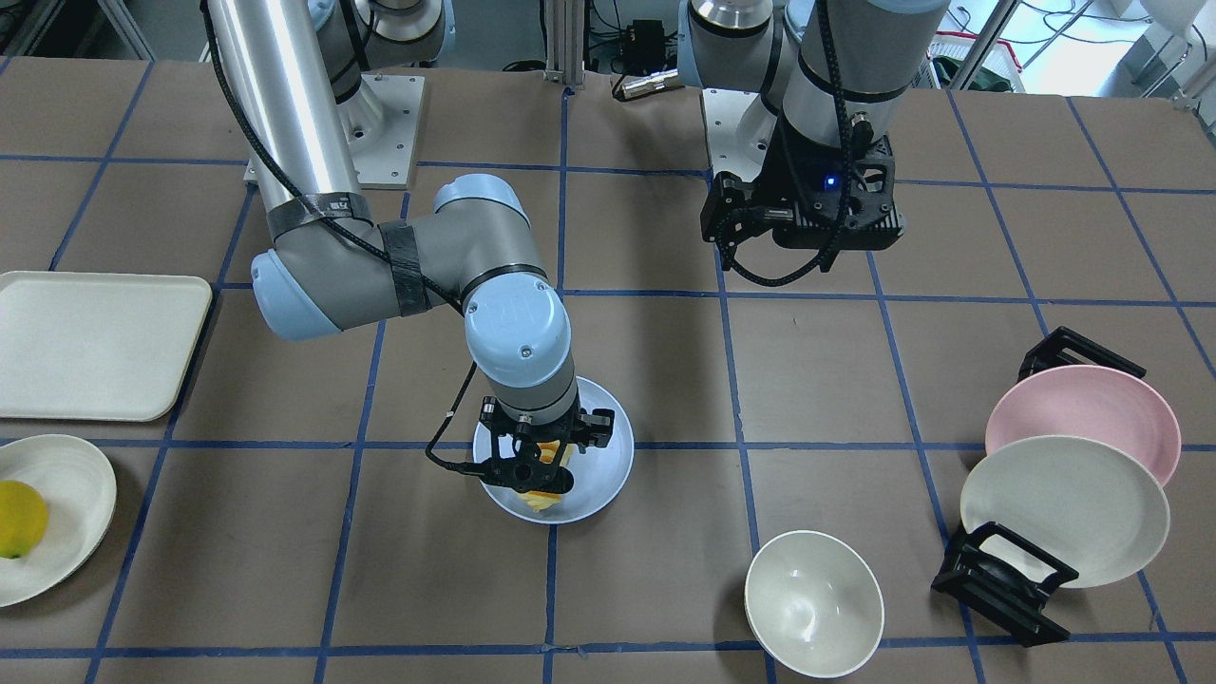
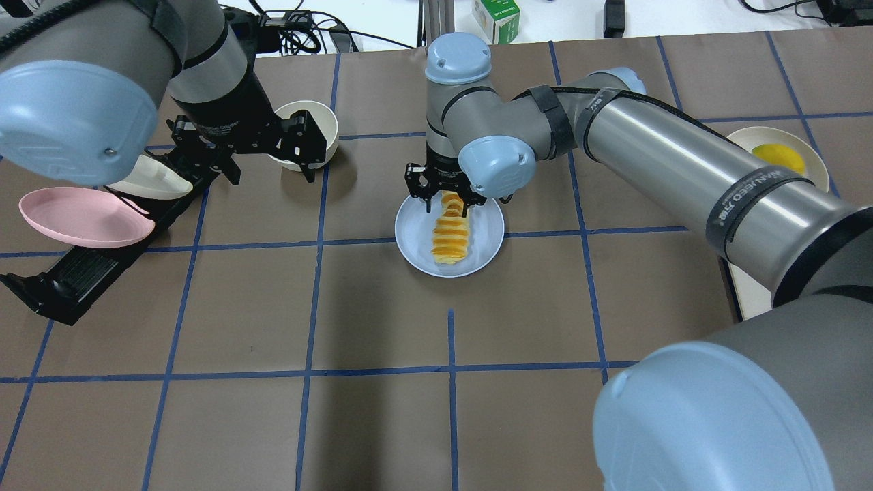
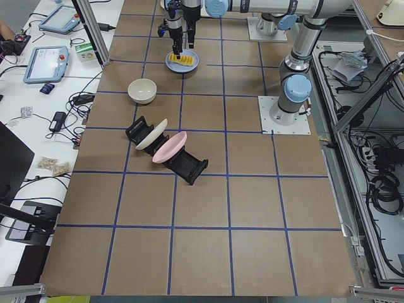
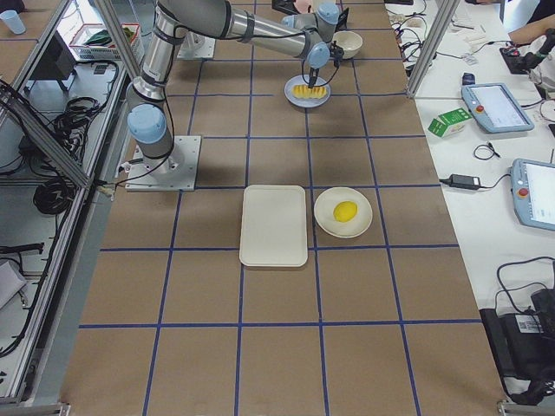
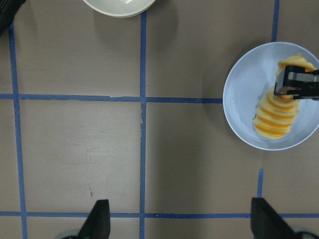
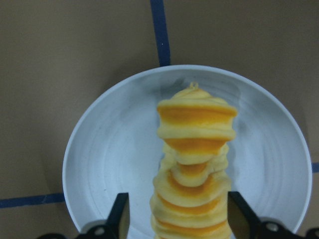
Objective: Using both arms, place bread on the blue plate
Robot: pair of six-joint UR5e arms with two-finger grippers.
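Observation:
The bread [image 2: 450, 235] lies on the blue plate [image 2: 412, 235] near the table's middle, lengthwise, with its far end under my right gripper [image 2: 447, 198]. In the right wrist view the fingers [image 6: 122, 216] stand either side of the bread [image 6: 197, 149], with a gap on one side; the gripper looks open. The plate's rim [image 6: 109, 149] surrounds the loaf. My left gripper [image 2: 242, 153] hangs open and empty above the table, well to the left of the plate, near the white bowl. Its wrist view shows the bread [image 5: 276, 117] on the plate [image 5: 239, 99].
A white bowl [image 1: 814, 603] sits near the far edge. A black rack holds a pink plate [image 1: 1083, 418] and a cream plate [image 1: 1064, 508] on my left side. A cream tray [image 1: 95, 342] and a cream plate [image 1: 66, 532] with a yellow fruit [image 1: 19, 518] lie on my right.

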